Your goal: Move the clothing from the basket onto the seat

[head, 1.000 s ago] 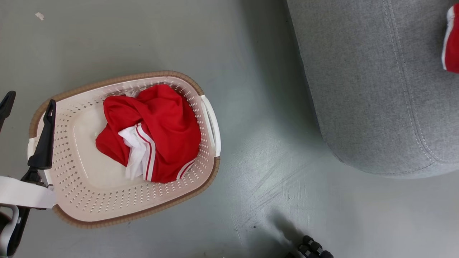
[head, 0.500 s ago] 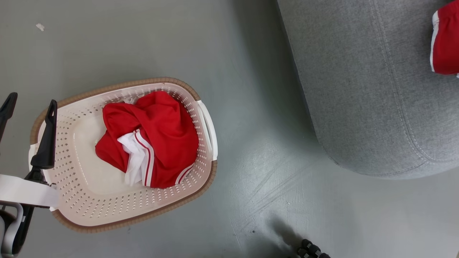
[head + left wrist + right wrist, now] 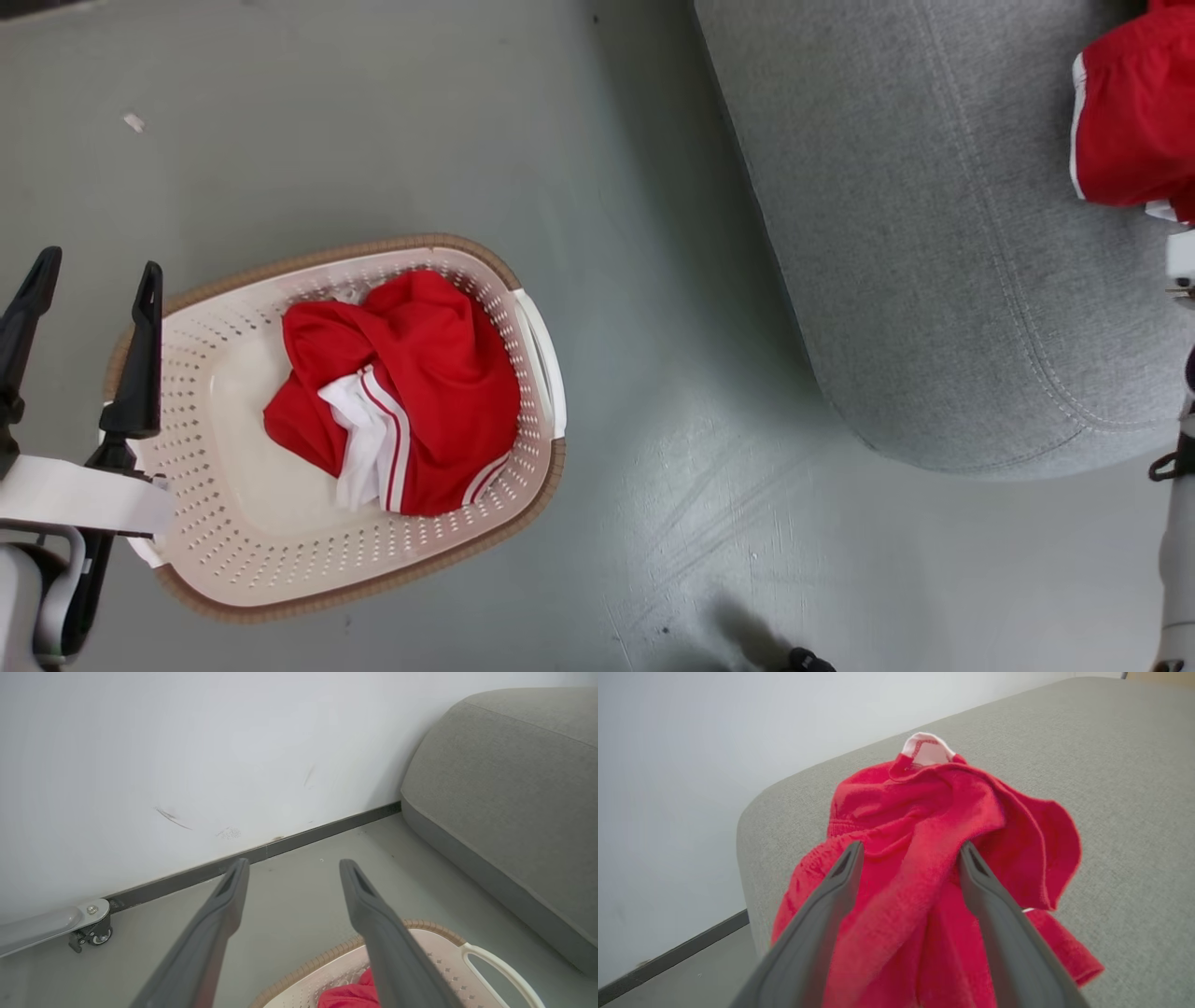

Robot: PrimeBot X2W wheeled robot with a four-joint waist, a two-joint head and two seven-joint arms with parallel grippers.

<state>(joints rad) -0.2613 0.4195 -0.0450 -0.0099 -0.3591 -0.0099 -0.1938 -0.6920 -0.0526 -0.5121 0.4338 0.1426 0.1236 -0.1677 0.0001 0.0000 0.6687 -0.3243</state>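
Observation:
The cream basket stands on the floor with one piece of red-and-white clothing bunched in its right half. My left gripper hangs open over the basket's left rim, nothing between its fingers; from the left wrist, the left gripper points over the basket rim toward the wall. A second red garment lies on the grey seat. My right gripper is open just above that garment, and loose fabric runs between the parted fingers.
Grey floor separates the basket from the seat. A white wall with a dark baseboard stands behind, and a caster wheel sits at its foot. My pale right forearm rises along the head view's right edge.
The right gripper has opened and let go of the red garment on the seat. The head camera has turned, so more of that garment and the right forearm now show.

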